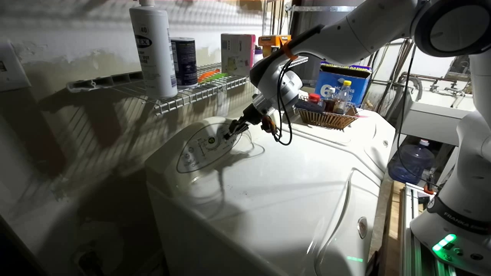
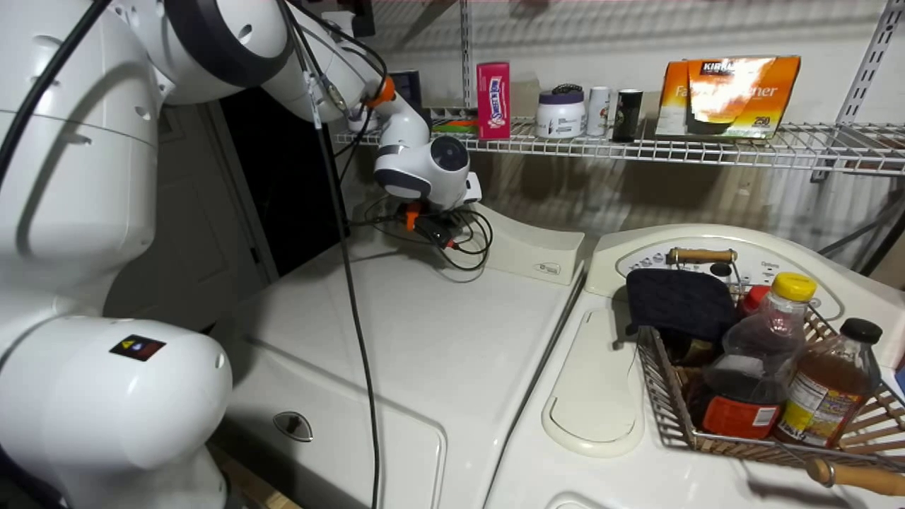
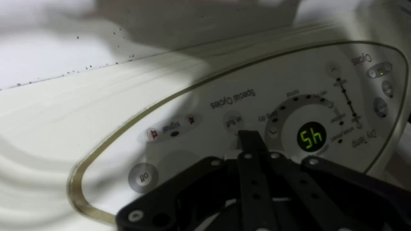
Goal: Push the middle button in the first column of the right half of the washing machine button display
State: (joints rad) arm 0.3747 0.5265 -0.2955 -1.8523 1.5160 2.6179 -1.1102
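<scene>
The glossy white washing machine (image 1: 284,184) shows in both exterior views (image 2: 396,311). Its oval button display (image 1: 203,151) fills much of the wrist view (image 3: 205,141), with its lettering upside down and a green lit readout (image 3: 311,136). My gripper (image 1: 229,135) is shut with nothing between its fingertips, which also show in the wrist view (image 3: 249,132). They are at the edge of the round "air fluff" button (image 3: 233,122), between it and the readout. I cannot tell whether they touch the panel. The gripper's body hides part of the panel. The arm hides display and fingertips in an exterior view.
A wire shelf (image 2: 636,148) with boxes and jars runs along the wall above; a white bottle (image 1: 153,51) stands on it. A basket (image 2: 707,442) with bottles sits on a second white machine (image 2: 594,382) alongside. Loose black cables (image 2: 481,244) hang from the wrist.
</scene>
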